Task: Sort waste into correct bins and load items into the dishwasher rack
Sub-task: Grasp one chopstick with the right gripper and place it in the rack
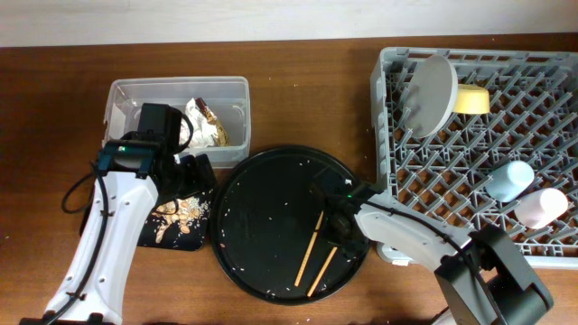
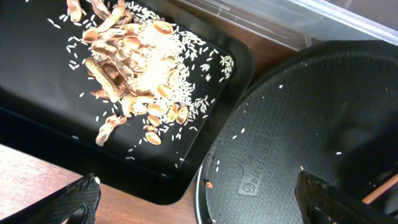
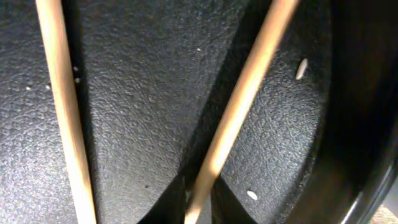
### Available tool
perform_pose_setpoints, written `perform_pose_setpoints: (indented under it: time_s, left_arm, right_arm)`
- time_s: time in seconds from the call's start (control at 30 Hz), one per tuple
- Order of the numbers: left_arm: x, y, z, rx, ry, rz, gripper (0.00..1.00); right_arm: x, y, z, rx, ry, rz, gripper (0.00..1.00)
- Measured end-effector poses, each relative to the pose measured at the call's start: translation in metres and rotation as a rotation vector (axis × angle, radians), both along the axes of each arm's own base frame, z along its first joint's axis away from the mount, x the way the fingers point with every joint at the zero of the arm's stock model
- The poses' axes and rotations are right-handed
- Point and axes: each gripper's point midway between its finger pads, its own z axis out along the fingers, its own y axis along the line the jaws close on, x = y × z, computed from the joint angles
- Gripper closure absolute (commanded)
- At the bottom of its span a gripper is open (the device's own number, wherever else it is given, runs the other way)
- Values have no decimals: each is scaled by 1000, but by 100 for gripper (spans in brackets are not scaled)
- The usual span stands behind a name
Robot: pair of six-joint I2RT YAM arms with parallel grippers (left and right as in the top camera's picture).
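Observation:
Two wooden chopsticks point(image 1: 310, 250) lie on the large round black tray point(image 1: 262, 226). My right gripper point(image 1: 340, 231) is down on that tray, its fingers point(image 3: 200, 208) shut on one chopstick point(image 3: 239, 102); the other chopstick point(image 3: 62, 106) lies free beside it. My left gripper point(image 2: 199, 205) is open and empty above the edge between the shallow black rectangular tray point(image 2: 37, 118) and the round tray point(image 2: 298, 124). Food scraps with rice point(image 2: 134, 68) lie in the rectangular tray. The clear tub point(image 1: 126, 95) holds white napkins and the brown-gold wrapper point(image 1: 209, 126).
The grey dishwasher rack point(image 1: 397, 171) at the right holds the plate point(image 1: 432, 95) on edge, the yellow bowl point(image 1: 473, 99), the light blue cup point(image 1: 510, 179) and the pink cup point(image 1: 542, 206). Rice crumbs are scattered on the round tray. The table is brown wood.

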Motion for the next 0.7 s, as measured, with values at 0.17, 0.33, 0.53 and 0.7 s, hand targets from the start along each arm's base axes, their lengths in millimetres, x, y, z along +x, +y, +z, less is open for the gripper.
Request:
perform_pose_setpoints:
  time_s: [0.17,0.33,0.53,0.7]
  left_arm:
    - [0,0,0,0,0,0,1]
    - [0,0,0,0,0,0,1]
    - [0,0,0,0,0,0,1]
    - [0,0,0,0,0,0,1]
  right_arm:
    - [5,11,2,54,-6,-19,91]
    - [5,24,15,125,0,10,91]
    - [35,12,93,201,-163,126,96]
    - [73,-50,147,143,-274,216,96]
